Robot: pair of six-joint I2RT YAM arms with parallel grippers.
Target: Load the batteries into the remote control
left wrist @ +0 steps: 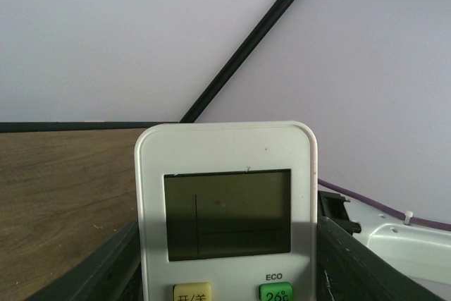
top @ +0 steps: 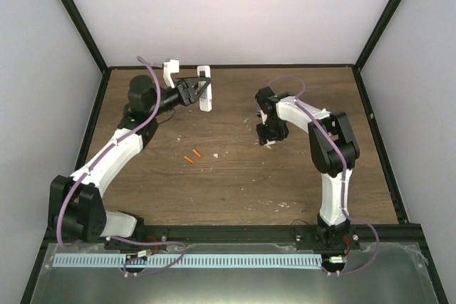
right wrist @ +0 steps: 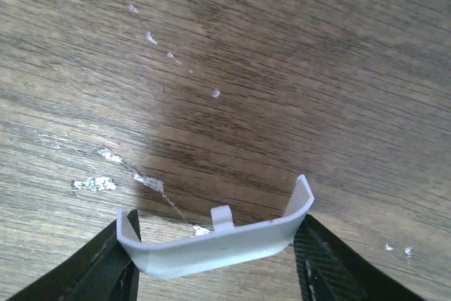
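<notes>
A robotics laboratory test cell is indicated by a scuffed wooden tabletop enclosed by plain white panels in black frame struts, with a left arm and a right arm bolted to a black rail beside a slotted cable duct.

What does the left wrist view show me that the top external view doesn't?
Only left wrist: the front face of the white rectangular remote control, with its greyish display, a yellow button and a green button under "ECO".
Only top external: the two tiny orange-red batteries lying on the brown wooden table, and the right gripper opening over a small white plastic cover piece.
Both: the remote control clamped in the left gripper, the table and black frame bars.
</notes>
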